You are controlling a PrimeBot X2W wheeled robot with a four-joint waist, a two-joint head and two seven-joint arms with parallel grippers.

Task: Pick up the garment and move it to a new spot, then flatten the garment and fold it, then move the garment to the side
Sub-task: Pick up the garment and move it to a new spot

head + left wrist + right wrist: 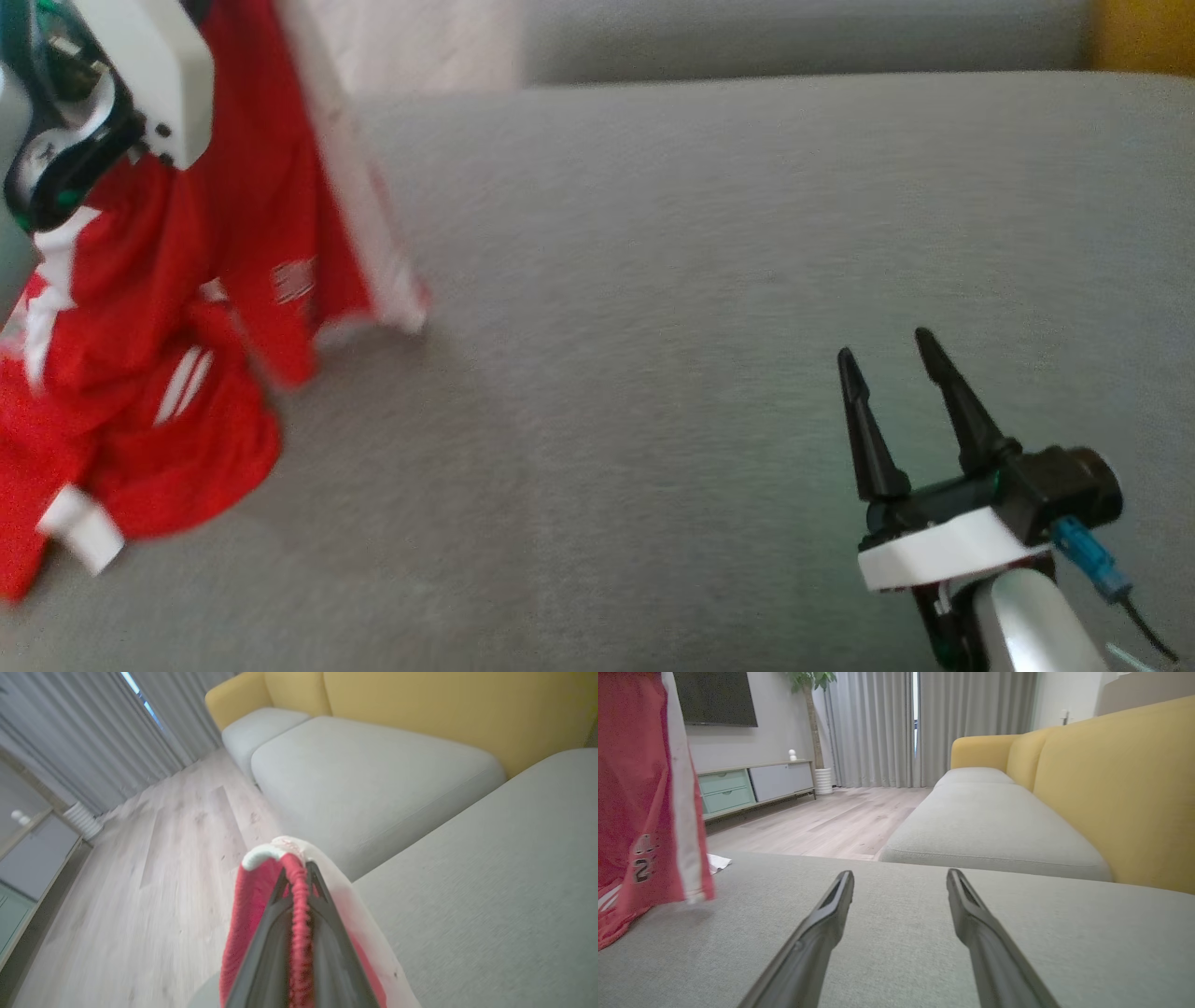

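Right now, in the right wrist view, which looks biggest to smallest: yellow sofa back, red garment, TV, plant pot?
yellow sofa back
red garment, enlarged by nearness to the camera
TV
plant pot

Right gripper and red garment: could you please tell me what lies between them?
Nothing but bare grey cushion lies between the right gripper and the red garment, as the head view shows.
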